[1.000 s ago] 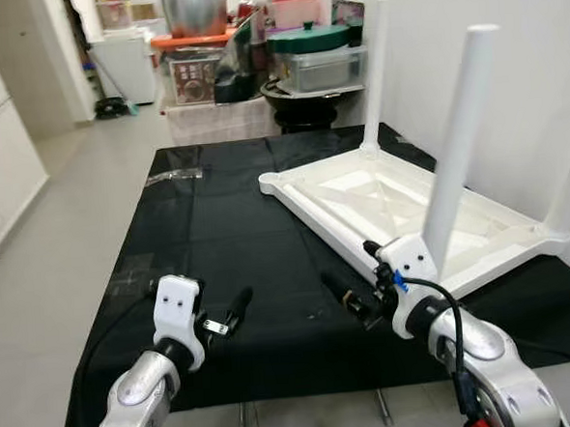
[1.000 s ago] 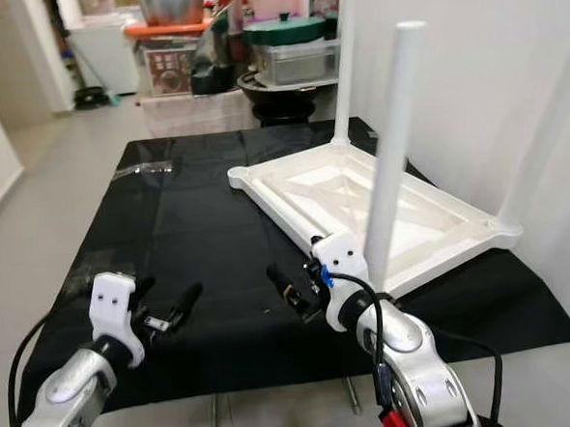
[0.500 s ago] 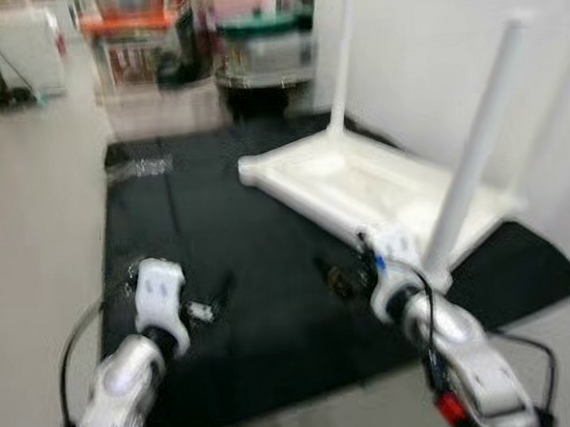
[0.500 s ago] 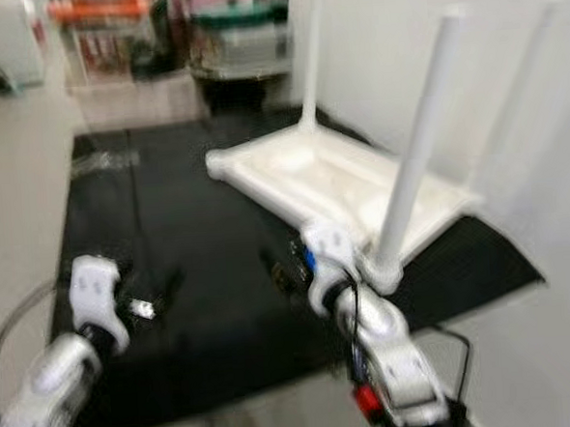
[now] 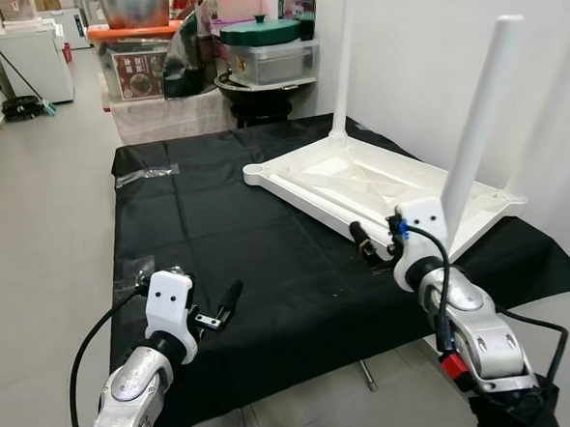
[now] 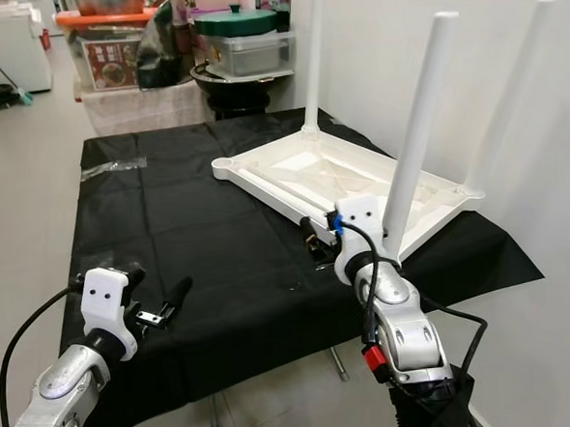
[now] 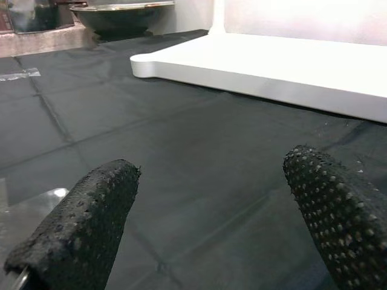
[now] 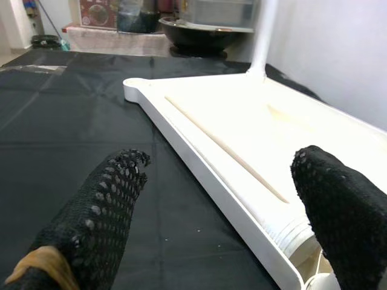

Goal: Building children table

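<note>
White plastic children's table [image 5: 380, 183] upside down on black-clothed worktop [image 5: 219, 237], toward right side near wall; three round smooth legs [image 5: 474, 134] upright. Clear tape strip [image 5: 147, 173] at far left of cloth. Beyond: lidded pots and bins [image 5: 265, 50], details unclear. Left tool [image 5: 219, 314] open, empty, low over cloth. Right tool [image 5: 369, 247] open, empty, by tabletop's near rim.

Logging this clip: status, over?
Both grippers open, empty: left low over the black cloth, right by the upturned white table. Three legs on.
</note>
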### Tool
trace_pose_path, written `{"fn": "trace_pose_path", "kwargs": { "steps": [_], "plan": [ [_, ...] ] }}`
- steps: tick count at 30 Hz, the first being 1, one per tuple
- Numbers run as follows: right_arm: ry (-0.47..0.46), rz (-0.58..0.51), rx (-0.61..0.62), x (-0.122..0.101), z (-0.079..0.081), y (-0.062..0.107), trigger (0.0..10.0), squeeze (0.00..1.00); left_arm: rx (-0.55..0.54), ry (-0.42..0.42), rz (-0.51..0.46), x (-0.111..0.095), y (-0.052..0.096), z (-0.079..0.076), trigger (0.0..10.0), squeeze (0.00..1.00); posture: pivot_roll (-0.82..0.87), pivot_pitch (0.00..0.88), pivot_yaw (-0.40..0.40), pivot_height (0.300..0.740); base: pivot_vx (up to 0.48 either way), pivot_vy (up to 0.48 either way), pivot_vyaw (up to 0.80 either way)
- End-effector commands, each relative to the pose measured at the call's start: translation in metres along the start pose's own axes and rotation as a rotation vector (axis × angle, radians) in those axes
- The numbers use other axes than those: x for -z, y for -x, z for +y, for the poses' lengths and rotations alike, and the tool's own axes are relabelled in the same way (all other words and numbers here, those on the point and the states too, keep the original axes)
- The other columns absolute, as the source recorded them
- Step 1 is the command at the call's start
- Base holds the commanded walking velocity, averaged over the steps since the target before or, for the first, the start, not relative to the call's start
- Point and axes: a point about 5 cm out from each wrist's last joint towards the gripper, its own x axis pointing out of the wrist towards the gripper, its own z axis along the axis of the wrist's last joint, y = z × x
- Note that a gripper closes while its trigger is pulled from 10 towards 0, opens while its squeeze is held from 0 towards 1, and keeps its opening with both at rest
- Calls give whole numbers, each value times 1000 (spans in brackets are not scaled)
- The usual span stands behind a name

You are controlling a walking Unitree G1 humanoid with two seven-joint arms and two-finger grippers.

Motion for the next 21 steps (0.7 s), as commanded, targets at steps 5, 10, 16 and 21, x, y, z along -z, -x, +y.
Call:
{"fn": "trace_pose_path", "kwargs": {
  "steps": [5,10,16,21],
  "plan": [
    [3,-52,5,-10,-10,-24,10000,0,8,-6,5,3,-1,-5,10000,0,35,0,-33,740,0,0,0],
    [29,-60,-50,-13,-3,-37,10000,0,13,-4,1,1,-3,-8,10000,0,50,0,-44,740,0,0,0],
    [78,22,-44,-1,-22,-37,10000,0,-9,-7,7,3,3,-5,10000,0,70,0,-63,740,0,0,0],
    [167,78,-95,12,-46,-29,10000,0,-17,-8,13,4,6,-5,10000,0,67,0,-63,740,0,0,0]
  ]
}}
